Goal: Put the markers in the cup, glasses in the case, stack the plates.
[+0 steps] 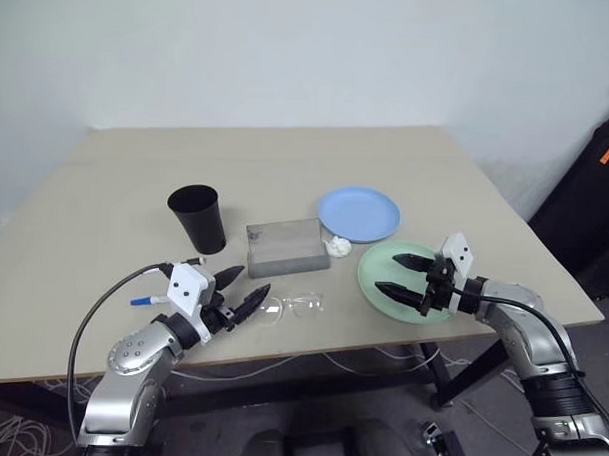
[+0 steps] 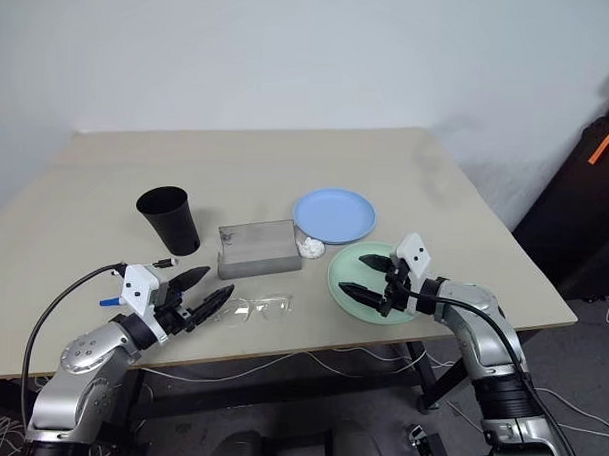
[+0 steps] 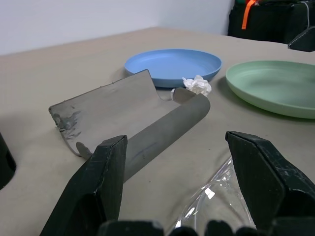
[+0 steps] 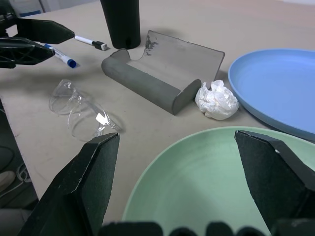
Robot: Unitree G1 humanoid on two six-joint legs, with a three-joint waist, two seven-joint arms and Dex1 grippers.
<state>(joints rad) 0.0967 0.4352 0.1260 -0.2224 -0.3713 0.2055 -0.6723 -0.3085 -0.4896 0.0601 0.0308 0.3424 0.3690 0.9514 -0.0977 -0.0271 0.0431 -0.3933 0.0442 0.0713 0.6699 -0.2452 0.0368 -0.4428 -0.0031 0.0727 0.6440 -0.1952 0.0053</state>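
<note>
beige tabletop against a pale wall carries everything you need, and nothing is sorted yet. your left gripper hangs low at the near edge with its black fingers apart, just beside the small clear-lensed glasses with the thin transparent frame; that pose reads as a line-up for picking them, not a hold. your right gripper sits over the round mint green plate, jaws spread wide and empty, likely set to take its rim for stacking.

the flat grey rectangular case lies between the tall black tapered cup and the round light blue plate, so the glasses have a short trip back to it. in the right wrist view its upper face looks scooped like an open trough, though you can't be sure it is open from the head views. a small white wad of paper rests against the case's end, near both plates.

count: one cup, one case, one pair of glasses, two plates lying side by side and unstacked, one paper wad. two markers lie outside the cup: the white pen with a blue end and the white pen with a black end, both between the cup and your left arm.
</note>
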